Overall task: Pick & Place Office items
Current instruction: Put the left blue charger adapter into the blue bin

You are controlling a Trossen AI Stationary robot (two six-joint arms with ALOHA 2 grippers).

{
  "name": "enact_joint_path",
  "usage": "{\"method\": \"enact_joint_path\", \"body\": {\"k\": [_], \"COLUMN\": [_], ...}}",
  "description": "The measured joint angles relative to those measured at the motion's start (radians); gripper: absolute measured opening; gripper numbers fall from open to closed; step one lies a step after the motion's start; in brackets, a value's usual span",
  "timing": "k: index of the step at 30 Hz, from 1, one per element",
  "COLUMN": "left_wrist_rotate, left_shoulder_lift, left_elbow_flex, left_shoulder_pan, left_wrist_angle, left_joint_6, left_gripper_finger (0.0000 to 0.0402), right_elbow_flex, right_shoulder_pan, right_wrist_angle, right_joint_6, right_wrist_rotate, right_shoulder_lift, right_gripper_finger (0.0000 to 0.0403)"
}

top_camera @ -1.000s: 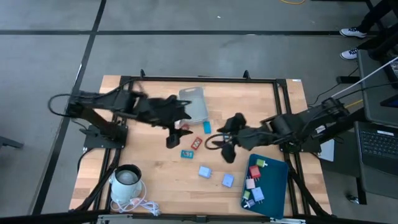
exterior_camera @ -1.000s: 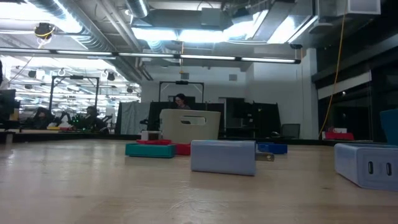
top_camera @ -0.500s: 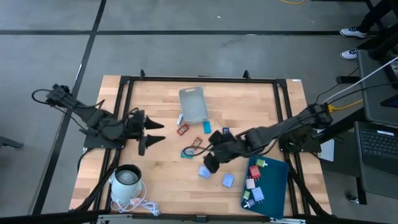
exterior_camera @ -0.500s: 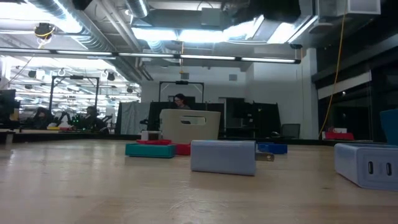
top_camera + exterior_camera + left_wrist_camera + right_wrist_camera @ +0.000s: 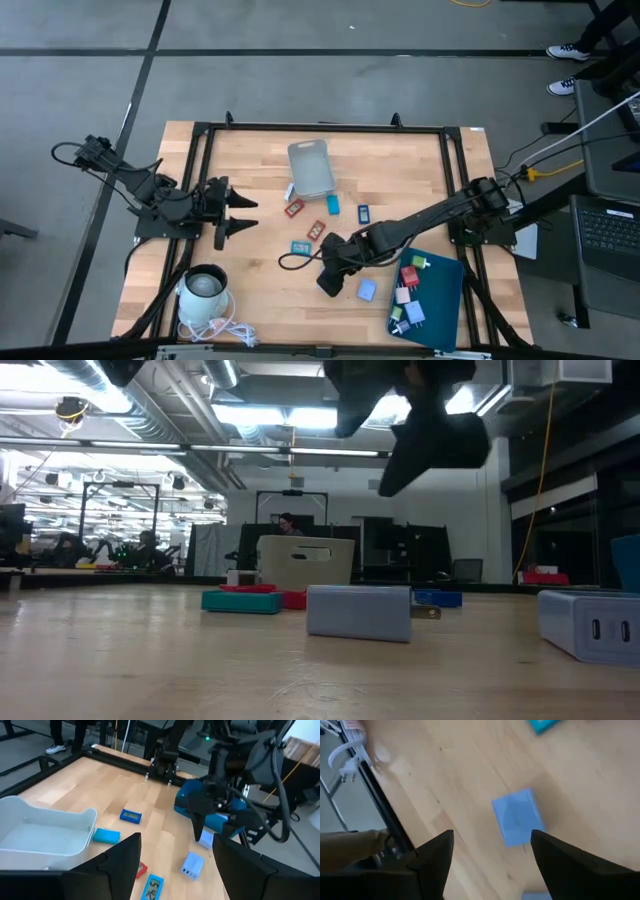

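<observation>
Right gripper point(image 5: 487, 865) hangs above the counter point(image 5: 250, 290), fingers point(image 5: 432, 857) spread wide, empty; a light-blue block point(image 5: 516, 816) lies directly below, between them. The block looks small, rigid and light, best pinched across its flat sides. Left gripper point(image 5: 238, 215) waits open, well apart.

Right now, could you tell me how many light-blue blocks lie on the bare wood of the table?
2. One light-blue block lies directly below the right gripper; the other light-blue block sits beside it, toward the dark-teal tray. The arm may hide more.

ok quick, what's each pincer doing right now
Left pincer: open, empty, parked at the table's left side.
Right pincer: open, empty, above the small light blue square block.
</observation>
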Motion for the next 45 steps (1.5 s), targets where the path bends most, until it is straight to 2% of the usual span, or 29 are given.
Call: {"method": "enact_joint_path", "body": {"k": [5,8,14,18,37,45], "left_wrist_rotate": [0.014,0.016,0.014,0.012,0.018,0.018], "left_shoulder_lift": [0.0,0.003,0.005,0.005,0.005,0.005], "left_elbow_flex": [0.0,0.0,0.0,0.0,0.0,0.0], "left_shoulder_pan": [0.0,0.0,0.0,0.0,0.0,0.0], "left_wrist_angle": [-0.009,-0.009,-0.01,-0.011,-0.051,-0.082], "left_joint_6": [-0.014,-0.016,-0.043,-0.057,-0.068,-0.068], "left_gripper_finger": [0.0239,0.0239,0.0239,0.0239,0.0239,0.0239], "right_elbow_flex": [0.099,0.168,0.297,0.349,0.309,0.308], "right_shoulder_pan": [-0.021,-0.035,-0.036,-0.022,-0.018,-0.026], "right_wrist_angle": [-0.014,-0.091,-0.207,-0.211,-0.253,-0.338], "right_joint_6": [-0.112,-0.151,-0.241,-0.258,-0.266,-0.266], "right_wrist_rotate": [0.044,0.064,-0.034,-0.044,-0.057,0.0], "right_shoulder_lift": [0.059,0.132,0.294,0.338,0.333,0.334], "right_gripper_finger": [0.0272,0.0272,0.0272,0.0272,0.0272,0.0272]}}
